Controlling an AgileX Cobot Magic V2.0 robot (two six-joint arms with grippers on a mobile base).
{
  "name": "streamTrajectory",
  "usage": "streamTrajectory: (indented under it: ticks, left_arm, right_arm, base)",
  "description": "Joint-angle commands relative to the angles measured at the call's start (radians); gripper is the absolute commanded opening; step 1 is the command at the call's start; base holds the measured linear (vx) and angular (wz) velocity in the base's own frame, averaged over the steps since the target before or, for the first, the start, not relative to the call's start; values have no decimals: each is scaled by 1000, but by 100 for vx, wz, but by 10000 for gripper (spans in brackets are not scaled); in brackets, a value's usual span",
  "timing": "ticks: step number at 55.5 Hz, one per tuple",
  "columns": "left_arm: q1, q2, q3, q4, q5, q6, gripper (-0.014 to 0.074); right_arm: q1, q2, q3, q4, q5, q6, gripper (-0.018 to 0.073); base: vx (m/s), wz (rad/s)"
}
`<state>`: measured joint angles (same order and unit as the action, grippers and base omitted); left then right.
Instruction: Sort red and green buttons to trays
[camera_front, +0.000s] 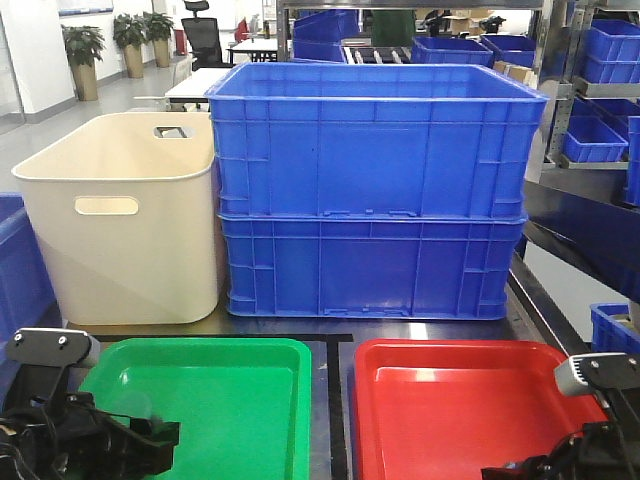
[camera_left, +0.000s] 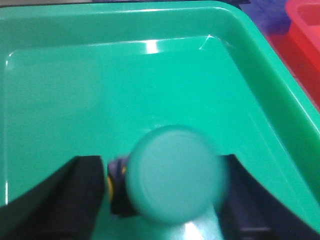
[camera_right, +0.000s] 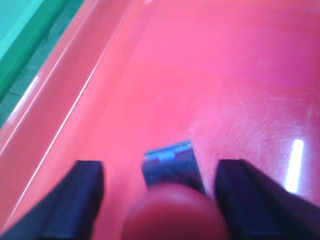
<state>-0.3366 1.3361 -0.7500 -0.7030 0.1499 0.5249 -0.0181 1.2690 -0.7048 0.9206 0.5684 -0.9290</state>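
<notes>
Warehouse shelving stands behind our counter (camera_front: 330, 330). At nine o'clock our left fingers (camera_left: 162, 200) gape wide over the green tray (camera_front: 250, 400), a green button (camera_left: 175, 172) between them, seemingly untouched. At three o'clock our right fingers (camera_right: 160, 200), equally spread, flank a red button (camera_right: 175, 215) over the red tray (camera_front: 450, 400). Either button might roll or topple against a rim.

We see 2 stacked blue crates (camera_front: 375, 190) and a cream tub (camera_front: 125, 215) walling off the far side just behind both trays. The green tray (camera_front: 250, 400) and red tray (camera_front: 450, 400) lie side by side, a narrow dark strip between them. Their floors look mostly bare, open from above.
</notes>
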Motion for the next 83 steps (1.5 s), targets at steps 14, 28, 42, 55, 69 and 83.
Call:
streamTrajectory:
  ticks: [14,28,42,55,69,83]
  left_arm:
    - [-7,-29,-33,-21,-63,-3,713]
    - [-7,-132,-33,-22,-63,-7,643]
    - [-7,-276,-33,-20,-62,-7,547]
    - [-7,-290,-33,-20,-62,-7,468]
    - [-7,-287,-30,-18,-60,-7,412]
    - [-6,-405,76,18,-115,-11,277]
  right_arm:
    - [-3,-20,-30,44,-40,-13,587]
    - [-3,-20,-30,44,-39,-13,563]
    - [-3,-20,-30,44,-39,-13,563]
    - [-3,-20,-30,44,-39,-13,563]
    - [-4,-20,-30,44,-39,-13,563]
    - [-4,-20,-30,44,-39,-13,563]
  base:
    - [0,0]
    - [0,0]
    - [0,0]
    - [0,0]
    - [0,0]
    - [0,0]
